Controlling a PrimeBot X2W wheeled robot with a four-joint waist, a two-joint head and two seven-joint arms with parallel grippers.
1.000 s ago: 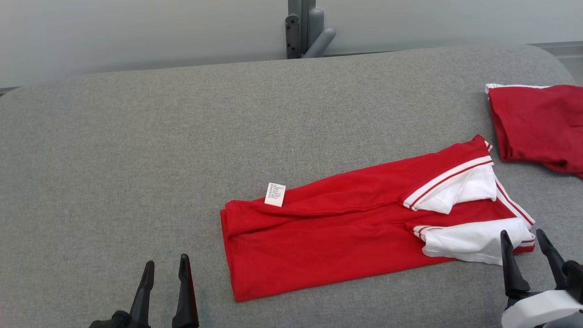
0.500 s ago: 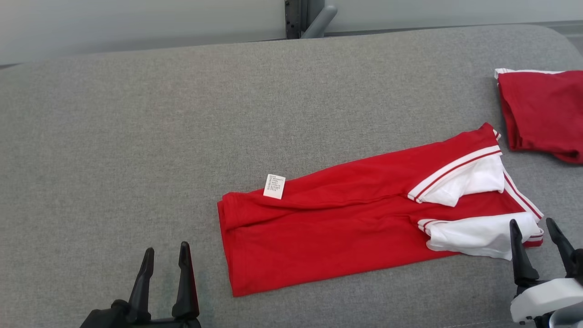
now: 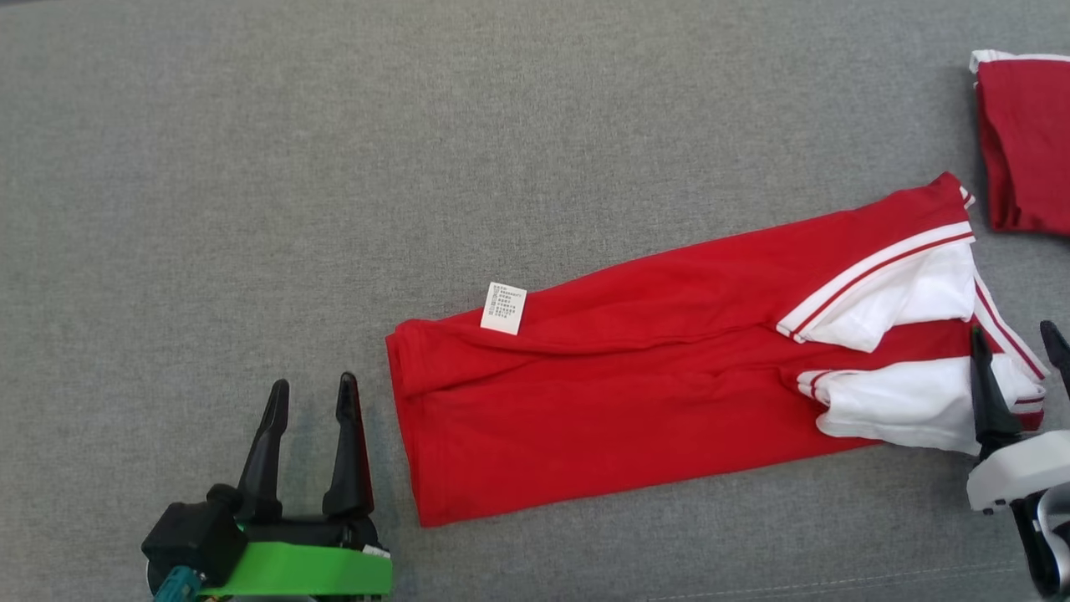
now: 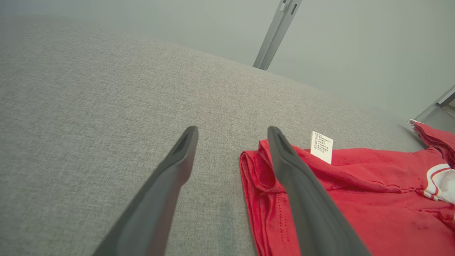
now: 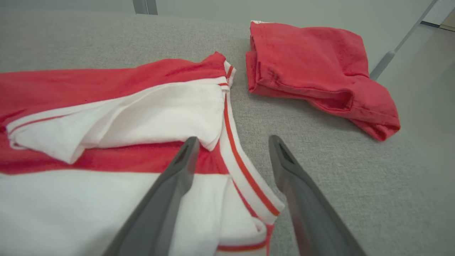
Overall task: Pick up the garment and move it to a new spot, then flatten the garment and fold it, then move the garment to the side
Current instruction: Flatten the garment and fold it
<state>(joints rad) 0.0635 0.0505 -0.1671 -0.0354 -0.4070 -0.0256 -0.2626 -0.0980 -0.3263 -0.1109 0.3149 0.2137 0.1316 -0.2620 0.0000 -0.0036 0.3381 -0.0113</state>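
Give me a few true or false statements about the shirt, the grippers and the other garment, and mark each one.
1. The right gripper is open at the shirt's white end. True.
2. The label lies at that same end. False: it lies near the opposite end, by the left gripper.
3. The left gripper is clamped on the shirt. False: it is open, gripping nothing.
4. A second garment, red, lies apart from the shirt. True.
5. The shirt is in a crumpled heap. False: it lies flat in a long folded strip.
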